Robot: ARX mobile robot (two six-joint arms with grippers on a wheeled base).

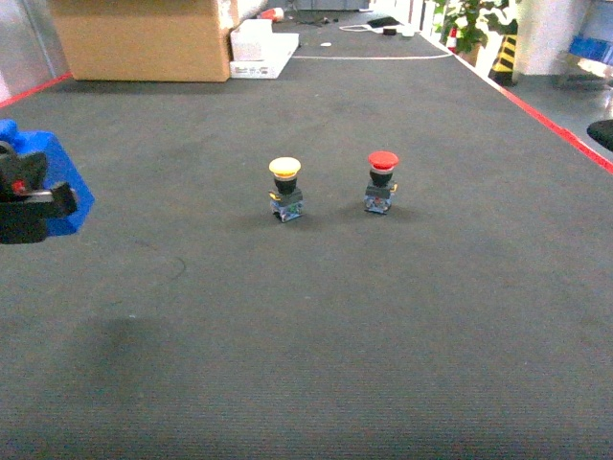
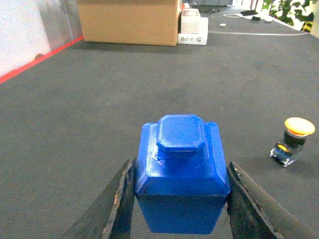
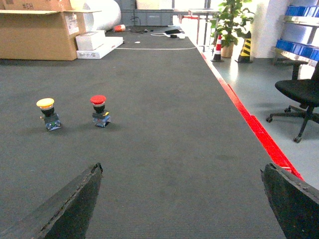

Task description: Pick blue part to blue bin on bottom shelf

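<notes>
A: Where is the blue part?

B: The blue faceted plastic block with a raised octagonal cap (image 2: 182, 177) sits between the two dark fingers of the left tool (image 2: 178, 199), which is clenched on its sides. In the head view the block shows at the far left edge of the dark grey carpeted floor (image 1: 306, 335), partly behind that tool (image 1: 34, 206).

A: Is it lifted?

B: Probably, but I can't be sure; the bottom edge shows low in the wrist view, but contact with the floor is hard to judge.

A: And the right tool?

B: The right tool (image 3: 182, 199) hangs released, fingers wide apart over bare floor near the red-taped right edge, well apart from the block. The left arm is plainly the one that has it.

A: So what does the next move turn on?

B: Reaching the destination. Blue bins on a shelf show at the top right of the right wrist view. The block stands upright, cap up, squarely across the grip, so carrying it should be simple.

A: Anything in the way?

B: A yellow-capped push button (image 1: 284, 189) and a red-capped push button (image 1: 381, 182) stand mid-floor, off to the block's right, well apart from it.
</notes>
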